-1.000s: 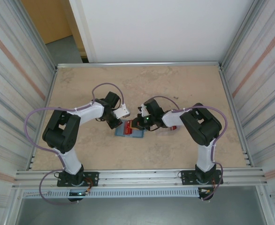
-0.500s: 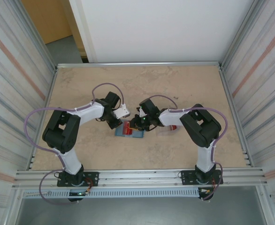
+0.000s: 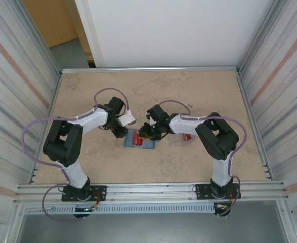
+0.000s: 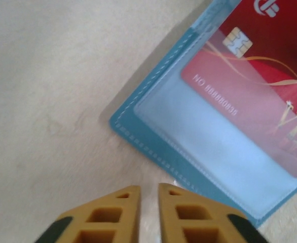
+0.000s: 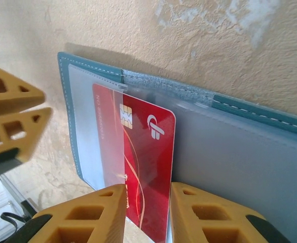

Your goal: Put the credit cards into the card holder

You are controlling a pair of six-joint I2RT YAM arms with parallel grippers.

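The desk (image 3: 199,96) is bare and open beyond both tools, out to the far rail and the ribbed side walls. The two arms crowd its middle, wrists turned in toward each other. Between the two tools lies the card holder (image 3: 141,144), spread flat and teal. The left tool (image 3: 124,132) stands at its left end and the right tool (image 3: 146,132) over its right half. More credit cards (image 3: 187,137) show as a red patch on the outer side of the right tool, partly under that arm. In the left wrist view the left tool (image 4: 149,190) is parted by only a thin slit and grips nothing. The holder's stitched corner lies just ahead of its tips, with empty desk off to its left. In the right wrist view the right tool (image 5: 147,191) is released, its fingers (image 5: 82,217) spread to either side of the near end of a red credit card (image 5: 148,152). I cannot tell whether they touch its edges. That card sits partly under the holder's clear pocket (image 4: 214,147), its far side hazy behind the film and the rest glossy and uncovered. It carries a gold chip (image 5: 125,117), a white looped logo (image 5: 156,127), gold swirls, a pale line reading "NO" and then a run of digits that are mostly eights, and gold letters starting "VI" that are cut off at the frame edge.
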